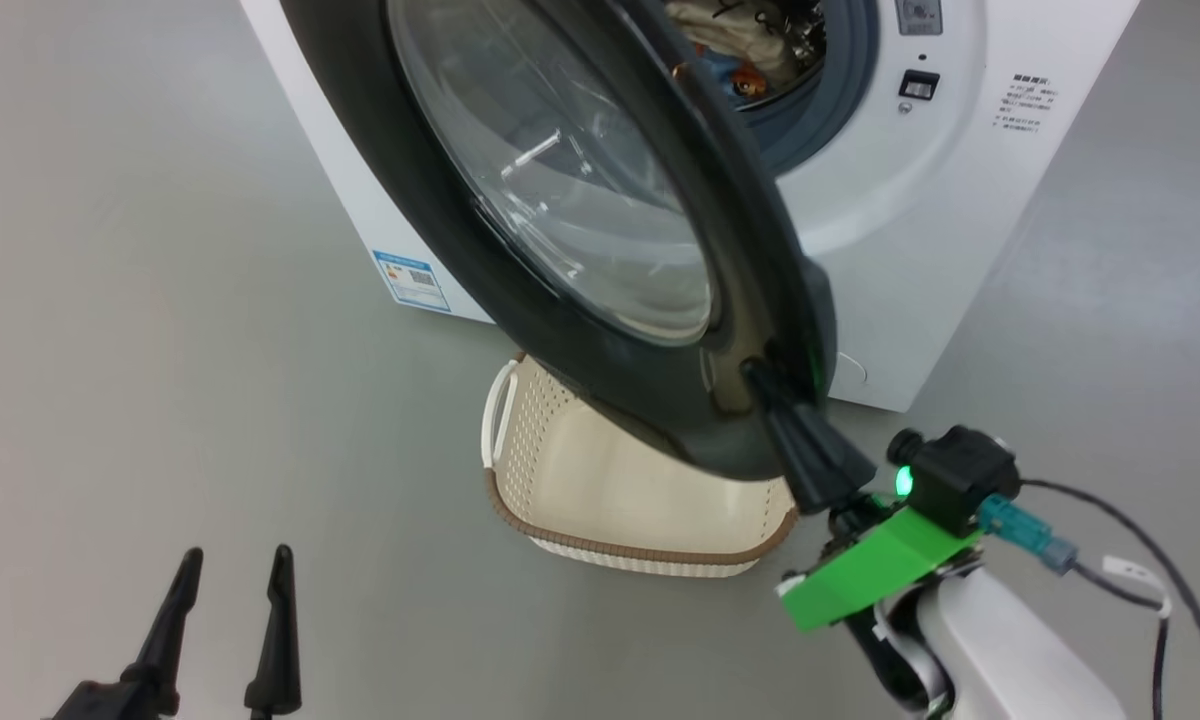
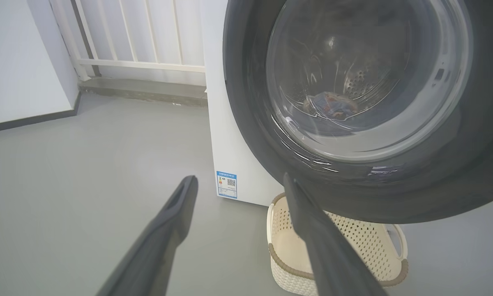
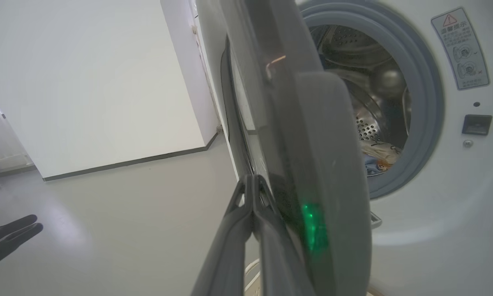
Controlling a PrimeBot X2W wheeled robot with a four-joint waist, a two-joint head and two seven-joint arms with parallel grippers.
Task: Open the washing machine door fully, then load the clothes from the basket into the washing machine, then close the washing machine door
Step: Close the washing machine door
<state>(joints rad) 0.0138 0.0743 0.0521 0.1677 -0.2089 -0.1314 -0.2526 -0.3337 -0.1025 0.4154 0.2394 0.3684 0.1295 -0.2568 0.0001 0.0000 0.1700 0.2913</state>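
Note:
The washing machine (image 1: 920, 250) stands ahead, white, with its drum open. Its door (image 1: 440, 230), black-rimmed with a glass bowl, stands swung partway out over the basket (image 1: 600, 545). Clothes (image 1: 750, 60) lie inside the drum, cream and blue with orange prints; they show again as clothes (image 3: 378, 158) behind the gasket. My right gripper (image 1: 757, 373) is shut, its tips against the door's outer rim near the free edge. My left gripper (image 1: 237, 557) hangs open at the lower left, holding nothing. The basket's visible inside is bare; the door hides part of it.
Grey floor surrounds the machine. A white railing (image 2: 139, 61) and a raised sill run along the back wall beyond the machine's side. A white wall (image 3: 86, 82) stands past the door. The door latch slot (image 1: 918, 85) sits on the machine's front. Cables trail off my right wrist (image 1: 1140, 580).

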